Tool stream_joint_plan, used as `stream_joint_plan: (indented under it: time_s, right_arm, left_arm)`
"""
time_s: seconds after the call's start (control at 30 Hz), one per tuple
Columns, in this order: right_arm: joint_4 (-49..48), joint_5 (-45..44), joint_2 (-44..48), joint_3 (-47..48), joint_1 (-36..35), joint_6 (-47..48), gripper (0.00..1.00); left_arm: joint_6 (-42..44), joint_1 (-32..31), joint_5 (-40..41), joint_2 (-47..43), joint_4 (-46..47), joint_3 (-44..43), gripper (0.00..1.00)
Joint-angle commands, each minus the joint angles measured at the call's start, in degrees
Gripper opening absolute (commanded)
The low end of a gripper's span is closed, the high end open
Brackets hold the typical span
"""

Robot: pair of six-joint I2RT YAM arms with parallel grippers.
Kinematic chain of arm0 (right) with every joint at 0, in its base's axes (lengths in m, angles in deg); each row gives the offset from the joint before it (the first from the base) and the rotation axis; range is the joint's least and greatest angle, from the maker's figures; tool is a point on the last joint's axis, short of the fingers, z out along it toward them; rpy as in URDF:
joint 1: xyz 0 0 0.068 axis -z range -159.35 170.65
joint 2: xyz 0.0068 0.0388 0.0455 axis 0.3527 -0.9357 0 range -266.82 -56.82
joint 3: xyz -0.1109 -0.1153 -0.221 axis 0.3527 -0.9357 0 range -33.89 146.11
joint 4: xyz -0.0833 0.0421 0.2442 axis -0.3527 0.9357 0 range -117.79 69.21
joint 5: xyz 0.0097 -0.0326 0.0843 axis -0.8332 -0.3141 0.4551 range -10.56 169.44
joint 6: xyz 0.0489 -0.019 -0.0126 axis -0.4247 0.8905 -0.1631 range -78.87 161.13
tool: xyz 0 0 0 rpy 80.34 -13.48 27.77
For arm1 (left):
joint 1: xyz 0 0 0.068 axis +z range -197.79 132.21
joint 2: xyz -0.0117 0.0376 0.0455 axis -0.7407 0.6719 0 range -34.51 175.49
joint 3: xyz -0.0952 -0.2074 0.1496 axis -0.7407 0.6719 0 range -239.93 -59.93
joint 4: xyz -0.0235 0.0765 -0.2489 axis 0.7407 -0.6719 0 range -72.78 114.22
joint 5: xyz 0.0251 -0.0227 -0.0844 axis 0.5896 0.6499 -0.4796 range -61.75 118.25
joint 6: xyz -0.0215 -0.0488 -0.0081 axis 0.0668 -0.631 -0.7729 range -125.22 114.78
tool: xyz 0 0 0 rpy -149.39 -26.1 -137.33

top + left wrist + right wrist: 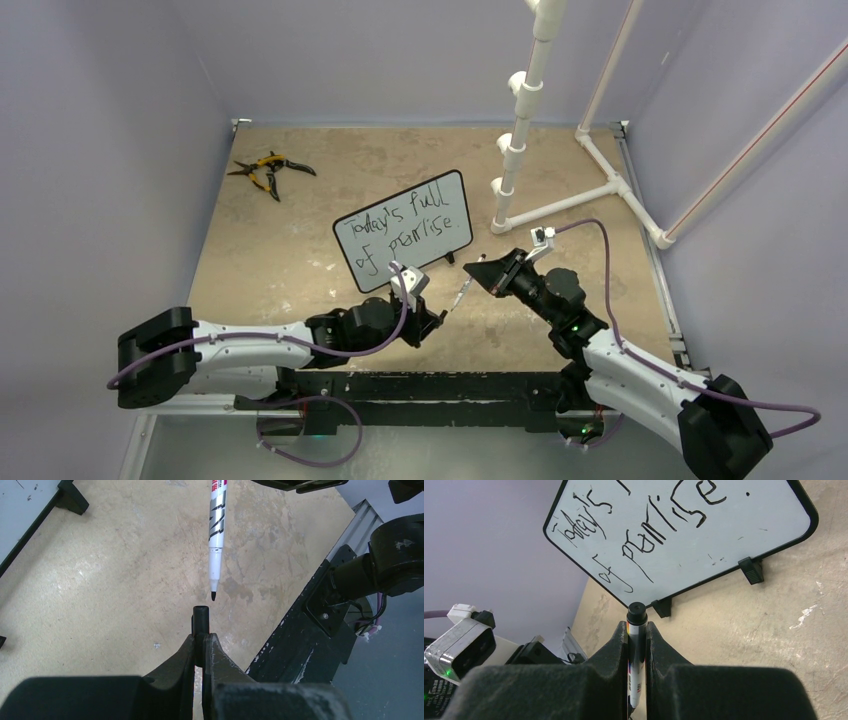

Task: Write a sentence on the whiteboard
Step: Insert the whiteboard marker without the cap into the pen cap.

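Lilac walls [100,150] close in the beige, mottled table [280,250] on three sides, and a metal rail [668,310] runs along its right edge.

The left gripper [201,637] is pressed together on a small black cap [200,615], which stands up between its fingers with the open end upward. Just above the cap, not touching it, hangs the black tip of the marker [216,530]. Its barrel has a black-and-silver pattern and some red print that is too small to read. The right gripper [637,630] is pinching this marker by the upper barrel, and the blunt end sticks out past the fingertips toward the board.

Beyond both grippers, near the middle of the table, the board [403,235] stands on two black feet and leans back, its right end farther away. The sentence [400,232] is in black on two lines: "Today's full" over "of promise", with a dot after it.

Bare tabletop lies between the grippers and the board's feet, and a wider stretch lies to the board's left. Yellow-handled pliers [268,172] lie near the far left corner, well apart from the board. A white pipe frame [513,150] stands near the board's right end, its legs reaching to the right edge.
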Motion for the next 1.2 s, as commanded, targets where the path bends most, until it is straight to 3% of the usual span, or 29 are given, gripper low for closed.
stream_joint_plan:
  time_s: [0.0, 1.17]
  right_arm:
    - [-2.9, 1.1, -0.2, 1.1, -0.1, -0.9, 0.0]
    - [-4.3, 3.1, -0.3, 0.0, -0.1, -1.2, 0.0]
  left_arm:
    - [0.9, -0.3, -1.2, -1.5, 3.1, 0.5, 0.0]
    - [0.9, -0.3, -2.2, -1.0, 3.8, 0.2, 0.0]
